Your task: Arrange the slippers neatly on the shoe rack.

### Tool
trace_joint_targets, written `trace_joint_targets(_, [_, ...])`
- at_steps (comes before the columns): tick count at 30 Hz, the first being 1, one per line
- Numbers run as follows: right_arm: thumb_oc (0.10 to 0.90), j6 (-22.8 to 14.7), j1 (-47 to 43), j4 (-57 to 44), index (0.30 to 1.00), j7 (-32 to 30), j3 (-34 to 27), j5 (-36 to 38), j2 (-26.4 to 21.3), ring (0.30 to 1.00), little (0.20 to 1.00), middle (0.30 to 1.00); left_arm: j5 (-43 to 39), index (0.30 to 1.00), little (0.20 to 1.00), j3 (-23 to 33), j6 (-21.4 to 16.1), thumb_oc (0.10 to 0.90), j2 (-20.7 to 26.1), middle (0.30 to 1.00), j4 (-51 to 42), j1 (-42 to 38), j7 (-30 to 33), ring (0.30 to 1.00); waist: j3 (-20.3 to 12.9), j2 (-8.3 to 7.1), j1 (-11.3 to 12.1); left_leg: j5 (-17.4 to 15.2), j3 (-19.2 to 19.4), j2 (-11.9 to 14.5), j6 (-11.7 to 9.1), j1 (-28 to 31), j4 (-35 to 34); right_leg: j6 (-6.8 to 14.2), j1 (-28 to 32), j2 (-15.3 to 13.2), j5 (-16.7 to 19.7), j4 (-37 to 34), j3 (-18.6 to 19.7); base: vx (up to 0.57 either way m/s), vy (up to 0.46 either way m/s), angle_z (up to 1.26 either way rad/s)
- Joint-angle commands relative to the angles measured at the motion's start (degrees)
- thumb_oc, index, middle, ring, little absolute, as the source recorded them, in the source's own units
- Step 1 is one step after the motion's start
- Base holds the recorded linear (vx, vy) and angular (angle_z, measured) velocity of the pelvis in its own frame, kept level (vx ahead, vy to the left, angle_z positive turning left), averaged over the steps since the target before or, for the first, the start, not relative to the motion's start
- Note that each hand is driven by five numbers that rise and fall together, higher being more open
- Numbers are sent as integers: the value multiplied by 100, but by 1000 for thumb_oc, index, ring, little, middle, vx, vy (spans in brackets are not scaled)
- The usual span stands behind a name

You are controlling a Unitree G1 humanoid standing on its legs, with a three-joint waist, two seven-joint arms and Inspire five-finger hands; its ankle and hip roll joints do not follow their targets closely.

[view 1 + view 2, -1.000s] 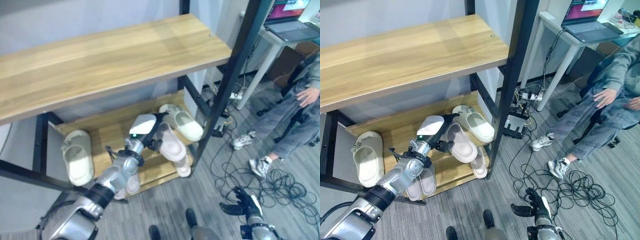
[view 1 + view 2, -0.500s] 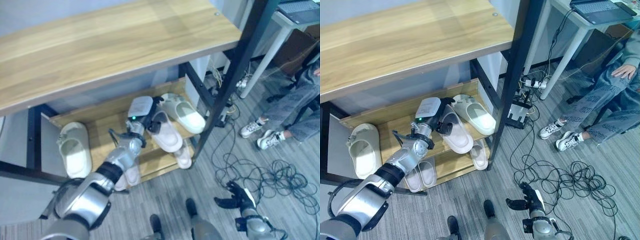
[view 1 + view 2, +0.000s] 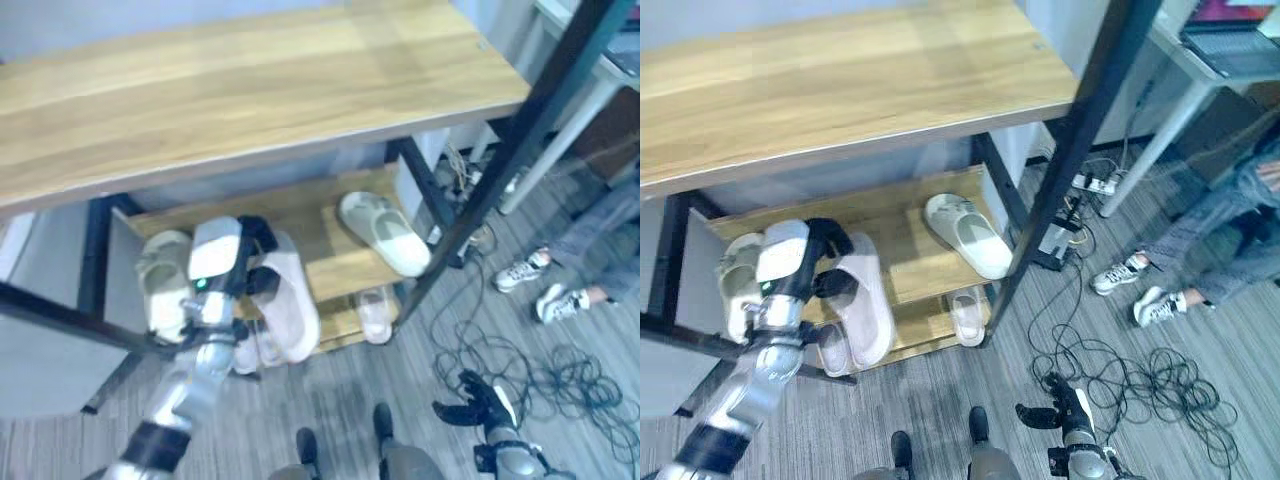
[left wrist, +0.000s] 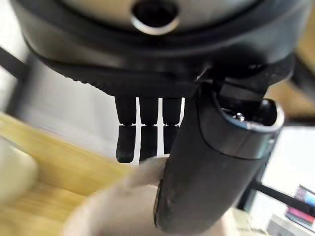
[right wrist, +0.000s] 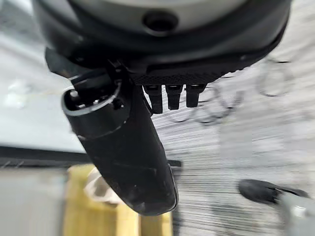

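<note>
A cream slipper [image 3: 165, 285] lies at the shoe rack's [image 3: 330, 255] left end; the left hand [image 3: 250, 262] clutches a pink slipper [image 3: 290, 310] at the shelf's front edge; another cream slipper [image 3: 385, 232] rests rightward; the right hand [image 3: 470, 410] hangs low, fingers relaxed

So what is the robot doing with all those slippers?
The robot is tidying slippers on a shoe rack. Its left hand has its fingers closed on a pale pink slipper, held up in front of the middle shelf. A white slipper lies on that shelf to the right, a cream slipper at the left end, and another small pink slipper sits on the shelf below. The right hand hangs open low over the floor, holding nothing.
</note>
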Motion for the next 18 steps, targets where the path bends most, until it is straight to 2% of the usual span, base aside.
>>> trace_joint_targets(1, [800,-353,152,-181,900,-125,-285,-197,-187,900,900,900,-430,300,300,-113,-944,400,58,300,-117,-887,266,300,-586,132,-52,-459,-267,-5,11,38,-6,341,506,-58,-1103,300,-131,-28,-61,32])
trace_joint_targets(2, [800,-373,246,-163,900,-167,-334,-189,-102,900,900,900,-800,300,300,-111,-1278,400,-73,300,-436,-496,198,300,-585,134,-10,-434,-296,-13,-5,66,-6,331,591,-77,-1149,310,-228,-54,-69,27])
trace_joint_targets(3, [800,-389,279,-135,900,-185,-348,-148,-67,900,900,900,-1108,300,300,-200,-1461,400,-144,300,-532,-285,86,300,-574,127,-11,-407,-339,-25,-12,74,-5,326,647,-85,-1150,297,-290,-48,-47,41])
trace_joint_targets(4, [800,-390,280,-135,900,-185,-347,-148,-67,900,900,900,-1109,300,300,-198,-1460,400,-144,300,-534,-282,84,300,-573,126,-17,-407,-344,-26,-12,76,-5,327,652,-86,-1150,295,-295,-61,-61,41])
trace_joint_targets(7, [800,-416,468,-518,900,-256,-374,-147,-45,900,900,900,-2086,300,300,-285,-1708,400,-270,300,-748,394,-143,300,-548,99,66,-394,-358,-5,-48,82,129,322,799,-90,-1109,151,-449,-50,-65,26])
trace_joint_targets(10, [800,-431,383,-494,900,-372,-189,-172,-85,900,900,900,-2443,300,300,-581,-1760,400,-185,300,-878,526,-199,300,-417,32,133,-519,-396,69,-59,-95,605,293,847,-94,-1092,96,-418,-81,-75,5])
trace_joint_targets(11, [800,-418,315,-477,900,-399,-91,-173,-100,900,900,900,-2558,300,300,-779,-1717,400,-204,300,-747,516,-253,300,-369,16,161,-673,-441,88,-46,-102,786,291,877,-80,-1145,134,-345,-52,-36,-3])
trace_joint_targets(12, [800,-420,307,-474,900,-401,-93,-172,-99,900,900,900,-2556,300,300,-784,-1724,400,-206,300,-730,497,-248,300,-351,15,170,-632,-429,88,-41,-137,813,285,843,-82,-1110,153,-339,4,-39,-7])
trace_joint_targets(14, [800,-391,234,-466,900,-404,8,-172,-115,900,900,900,-2555,300,300,-1043,-1674,400,-218,300,-477,405,-349,300,-324,-11,178,-772,-460,93,-18,-113,939,272,844,-71,-1190,288,-269,20,-37,-11])
trace_joint_targets(15, [800,-367,207,-443,900,-394,121,-146,-89,900,900,900,-2713,300,300,-1350,-1621,400,-279,300,-135,325,-475,300,-296,-53,159,-843,-457,99,24,-116,1041,235,798,-63,-1268,513,-228,7,-45,-18])
trace_joint_targets(17, [800,-362,107,-422,900,-385,207,-59,-46,900,900,900,-2934,300,300,-1531,-1628,400,-335,300,179,113,-475,300,-133,-75,135,-889,-462,137,43,-214,1213,216,522,-25,-1422,1000,-195,-115,-48,-11])
trace_joint_targets(18, [800,-313,-70,-413,900,-433,322,1,-27,900,900,900,-2926,300,300,-1812,-1583,400,-354,300,461,-242,-477,300,190,-106,92,-901,-514,161,65,-493,1461,187,59,-12,-1572,1581,-188,-207,-34,-5])
